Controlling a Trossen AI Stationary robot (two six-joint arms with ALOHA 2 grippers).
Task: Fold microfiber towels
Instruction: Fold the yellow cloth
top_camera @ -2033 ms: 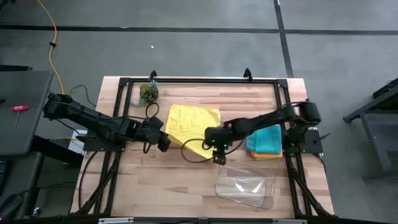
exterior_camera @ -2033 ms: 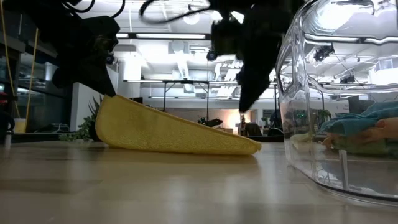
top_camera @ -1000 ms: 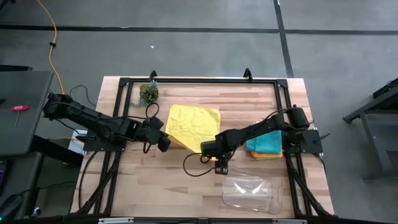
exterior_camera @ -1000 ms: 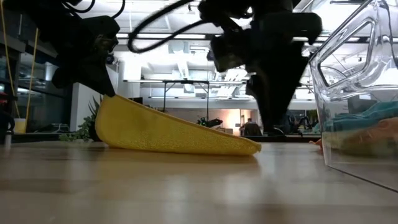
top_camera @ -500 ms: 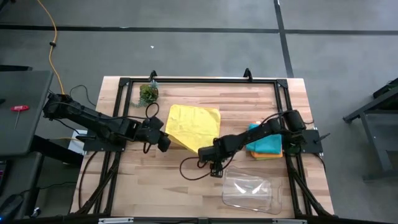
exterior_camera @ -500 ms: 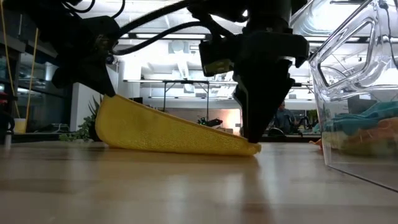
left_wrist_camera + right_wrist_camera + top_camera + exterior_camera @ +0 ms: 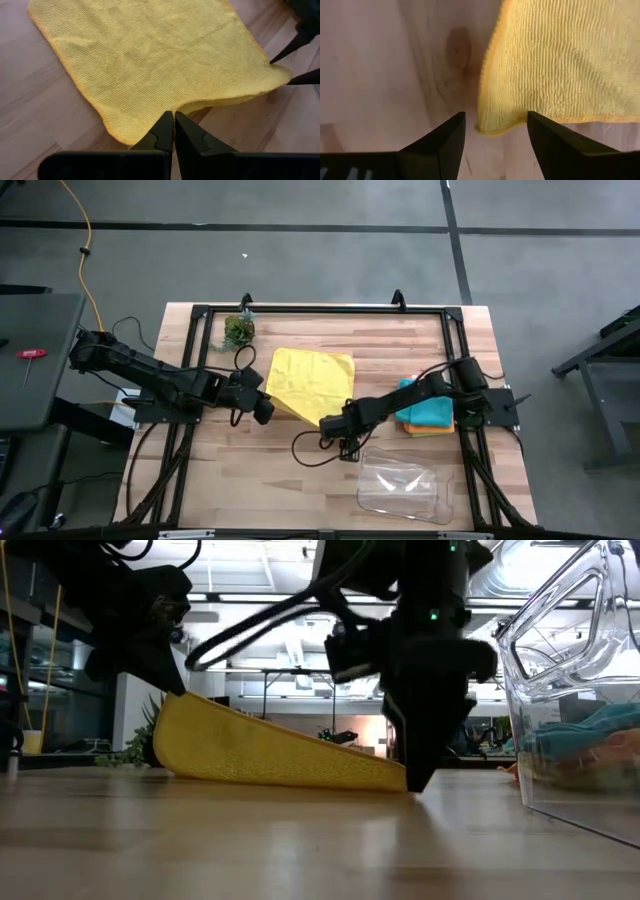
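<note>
A yellow towel lies spread on the table's middle, and its left side is raised. My left gripper is shut on its left edge and also shows in the left wrist view. My right gripper is open and points down at the towel's near corner. Its two fingers stand on either side of that corner, and I cannot tell whether they touch it. A teal towel lies folded on an orange one at the right. My left gripper pinches the yellow towel's edge between its two shut fingers, close to the towel's left corner. The fingers come down at a slant from the table's left. That side is lifted off the table, and the rest slopes down onto the wood.
A clear plastic tray stands near the front edge, right of centre, and looms at the right of the low view. A small leafy clump sits at the far left. A black frame runs around the table.
My right gripper has gone down onto the yellow towel's near corner. The towel and my left gripper have kept still.
</note>
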